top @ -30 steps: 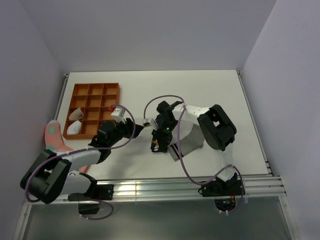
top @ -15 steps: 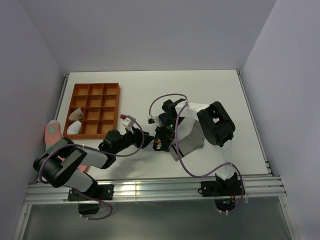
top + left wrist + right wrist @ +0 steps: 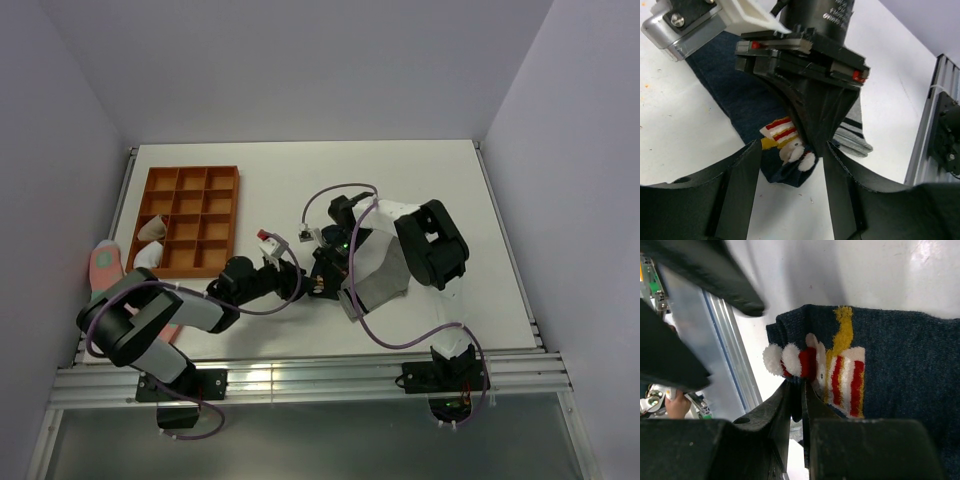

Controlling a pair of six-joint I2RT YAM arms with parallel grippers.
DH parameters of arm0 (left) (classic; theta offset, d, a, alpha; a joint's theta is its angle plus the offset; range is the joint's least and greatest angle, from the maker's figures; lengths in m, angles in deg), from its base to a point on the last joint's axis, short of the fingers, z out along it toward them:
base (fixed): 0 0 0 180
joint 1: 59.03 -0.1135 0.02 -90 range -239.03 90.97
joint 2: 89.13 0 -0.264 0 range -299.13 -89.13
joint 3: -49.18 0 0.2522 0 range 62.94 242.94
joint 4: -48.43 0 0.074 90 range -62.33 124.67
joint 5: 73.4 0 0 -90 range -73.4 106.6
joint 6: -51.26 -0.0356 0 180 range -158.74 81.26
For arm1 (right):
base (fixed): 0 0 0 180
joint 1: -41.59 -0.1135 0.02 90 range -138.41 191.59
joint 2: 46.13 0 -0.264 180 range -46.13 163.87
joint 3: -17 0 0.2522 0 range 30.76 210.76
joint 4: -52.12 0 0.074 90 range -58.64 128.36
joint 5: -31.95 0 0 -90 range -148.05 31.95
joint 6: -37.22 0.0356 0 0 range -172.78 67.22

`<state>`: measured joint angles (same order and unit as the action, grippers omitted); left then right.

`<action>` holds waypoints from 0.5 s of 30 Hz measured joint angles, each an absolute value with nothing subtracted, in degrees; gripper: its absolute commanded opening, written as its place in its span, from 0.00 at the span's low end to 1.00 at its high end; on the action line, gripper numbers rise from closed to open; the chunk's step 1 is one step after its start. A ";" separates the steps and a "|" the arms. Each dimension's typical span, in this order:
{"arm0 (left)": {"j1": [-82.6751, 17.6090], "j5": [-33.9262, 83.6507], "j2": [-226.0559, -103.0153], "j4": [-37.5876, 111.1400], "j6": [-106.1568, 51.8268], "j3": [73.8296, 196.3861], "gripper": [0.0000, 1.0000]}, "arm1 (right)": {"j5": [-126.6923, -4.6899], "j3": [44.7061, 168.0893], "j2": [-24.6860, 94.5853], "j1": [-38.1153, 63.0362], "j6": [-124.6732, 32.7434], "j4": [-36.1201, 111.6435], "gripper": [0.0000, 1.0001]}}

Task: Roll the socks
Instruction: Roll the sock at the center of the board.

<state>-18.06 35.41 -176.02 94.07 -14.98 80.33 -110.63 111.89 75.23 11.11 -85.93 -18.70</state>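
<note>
The dark navy sock (image 3: 735,95) lies flat on the white table, its red-and-white patch (image 3: 781,132) near the end. My right gripper (image 3: 801,392) is shut on that end's edge beside the pompoms (image 3: 782,360), and it comes down from above in the left wrist view (image 3: 807,137). My left gripper (image 3: 790,200) is open, its fingers (image 3: 735,192) either side of the sock's tip without touching it. The grey sock (image 3: 854,134), with a dark-striped cuff, lies under the navy one and spreads right of the grippers in the top view (image 3: 385,275).
An orange compartment tray (image 3: 190,180) sits at the back left with pale rolled bundles (image 3: 150,255) in its near cells. A pink sock (image 3: 105,270) lies at the left edge. The metal rail (image 3: 300,375) runs along the front edge.
My left arm has swung right until its gripper faces the right gripper at the sock's end, and its jaws have opened wider. The right gripper has stayed shut on the navy sock.
</note>
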 measured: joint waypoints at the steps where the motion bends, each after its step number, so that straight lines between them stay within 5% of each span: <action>1: -18.06 35.45 -176.59 93.87 -15.19 80.57 0.58 | -110.74 111.91 75.23 11.11 -86.03 -18.94 0.12; 15: -17.95 37.38 -181.81 93.04 -15.78 82.29 0.53 | -111.22 112.50 76.54 11.11 -85.99 -19.68 0.11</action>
